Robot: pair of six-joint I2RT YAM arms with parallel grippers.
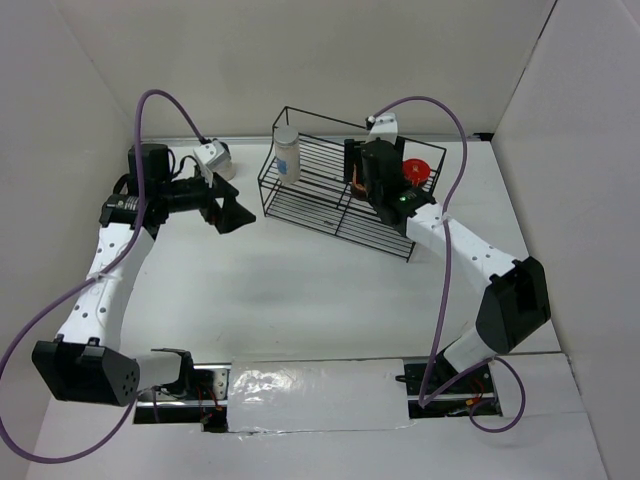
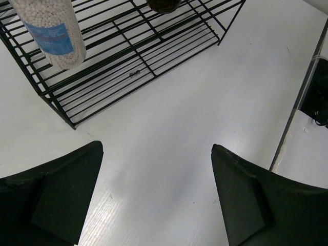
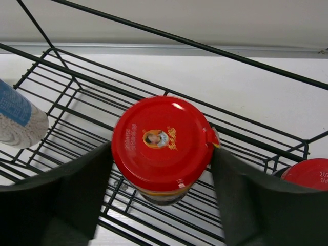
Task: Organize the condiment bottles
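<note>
A black wire rack stands at the back of the table. A brown jar with a red lid stands on its shelf, and my right gripper is opening around it, a finger at each side of the lid. A second red-lidded jar stands just to its right. A pale bottle with a blue label stands at the rack's left end. A pale, mostly hidden container stands on the table left of the rack. My left gripper hangs open over bare table, in front of that container.
White walls close in the table on the left, back and right. The rack's upper wire runs just behind the jar between my right fingers. The near table edge with a black mount lies to the right in the left wrist view.
</note>
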